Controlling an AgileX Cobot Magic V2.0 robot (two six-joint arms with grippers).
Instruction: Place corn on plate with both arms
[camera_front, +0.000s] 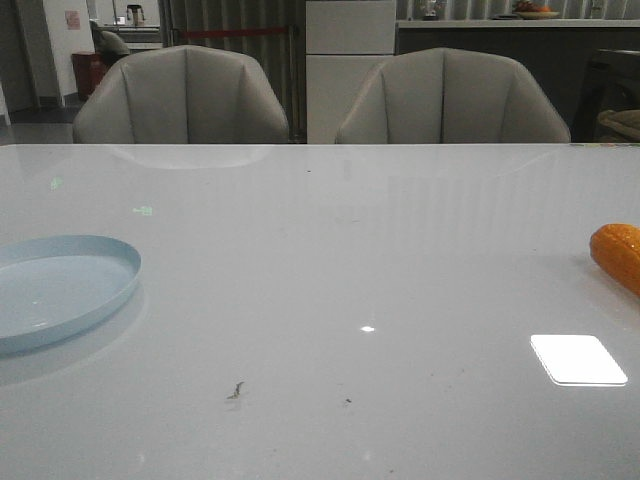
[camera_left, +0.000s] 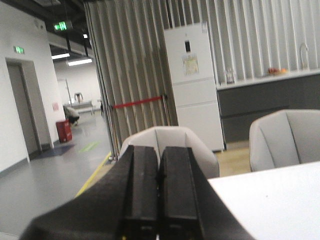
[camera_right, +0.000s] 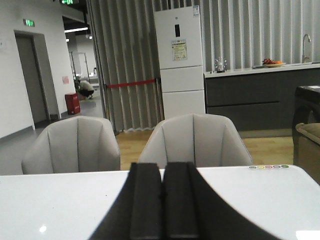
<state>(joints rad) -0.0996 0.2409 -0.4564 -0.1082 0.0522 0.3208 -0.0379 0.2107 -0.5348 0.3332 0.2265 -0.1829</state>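
Corn (camera_front: 618, 254) lengthwise toward near-right

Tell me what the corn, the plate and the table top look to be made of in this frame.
Corn: probably plastic; uniform orange with a glossy sheen, only one end in view at the right edge.
Plate: pale blue, smooth, thin low rim; could be plastic or melamine, hard to tell.
Table: white, glossy, likely lacquered or glass-topped; it mirrors the chairs and shows bright light reflections.

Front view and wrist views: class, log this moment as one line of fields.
corn: table, far right, untouched | plate: far left, empty | left gripper: jaws shut, holding nothing | right gripper: jaws shut, holding nothing
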